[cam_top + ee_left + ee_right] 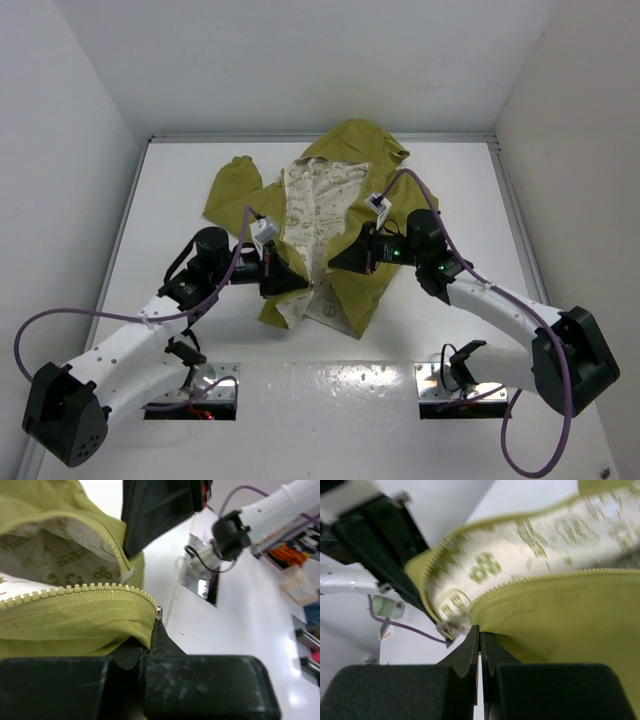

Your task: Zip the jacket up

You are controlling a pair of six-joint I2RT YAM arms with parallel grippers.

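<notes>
Overhead view: a small olive-green soft fabric hooded jacket lies on the flat white table, toward its far middle, hood away from the arm bases; the front is unzipped and spread, exposing the cream patterned lining. The left gripper and the right gripper meet near each other at the jacket's near hem, one at each front panel.

Left wrist view: the left gripper has its black fingers pressed together, with the lower corner of one olive panel pinched between them; a row of pale green zipper teeth runs along that panel's edge and ends at a small metal piece just above the fingertips; the right gripper stands just beyond.

Right wrist view: the right gripper is likewise closed, nipping the edge of the other panel where its teeth curve down; the picture is blurred.
</notes>
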